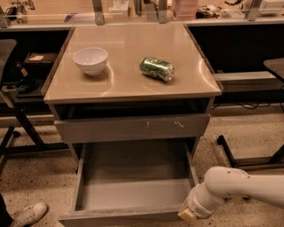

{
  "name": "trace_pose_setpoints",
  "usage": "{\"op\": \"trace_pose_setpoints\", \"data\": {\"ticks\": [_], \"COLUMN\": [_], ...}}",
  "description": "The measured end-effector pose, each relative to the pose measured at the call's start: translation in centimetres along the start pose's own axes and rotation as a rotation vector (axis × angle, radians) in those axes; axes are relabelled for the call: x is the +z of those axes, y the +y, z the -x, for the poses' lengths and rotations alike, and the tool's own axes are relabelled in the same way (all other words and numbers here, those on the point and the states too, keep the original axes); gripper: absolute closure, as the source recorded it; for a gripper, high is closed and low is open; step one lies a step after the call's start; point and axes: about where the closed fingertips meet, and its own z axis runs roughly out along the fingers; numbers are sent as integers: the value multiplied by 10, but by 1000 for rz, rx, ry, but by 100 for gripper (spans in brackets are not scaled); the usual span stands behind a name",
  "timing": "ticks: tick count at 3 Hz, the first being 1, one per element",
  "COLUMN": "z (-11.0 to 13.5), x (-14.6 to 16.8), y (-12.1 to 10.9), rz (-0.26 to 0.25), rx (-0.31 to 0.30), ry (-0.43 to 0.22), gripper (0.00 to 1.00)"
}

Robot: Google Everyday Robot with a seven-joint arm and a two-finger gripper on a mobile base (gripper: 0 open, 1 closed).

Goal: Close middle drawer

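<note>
A tan tabletop with a soft sheen caps a grey cabinet that stands on a speckled floor; behind it runs a long counter crowded with small items too blurred to name, with dark space beneath it on both sides; black chair frames stand on the floor, one at the left and one at the right; one pale shoe shows at the lower left corner. On the tabletop sit two things: one white bowl, upright, toward the left, and one green can lying on its side toward the right, the two well apart. Two drawers show below the top: the upper drawer, its front marked with yellowish scratches, is out a little, with a dark gap above it; the middle drawer is pulled far out toward the camera, low in the view, its grey box interior open to sight. One white arm comes in from the lower right; its gripper is at the right end of the middle drawer's front, just beside or touching that corner; whether the gripper is spread or pressed together cannot be told from this angle.
</note>
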Motion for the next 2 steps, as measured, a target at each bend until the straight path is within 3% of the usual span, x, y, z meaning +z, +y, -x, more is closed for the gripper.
{"op": "trace_pose_setpoints", "data": {"ticks": [2], "z": [0], "x": [0], "y": [0], "rz": [0], "rx": [0], "ry": [0], "gripper": [12]}}
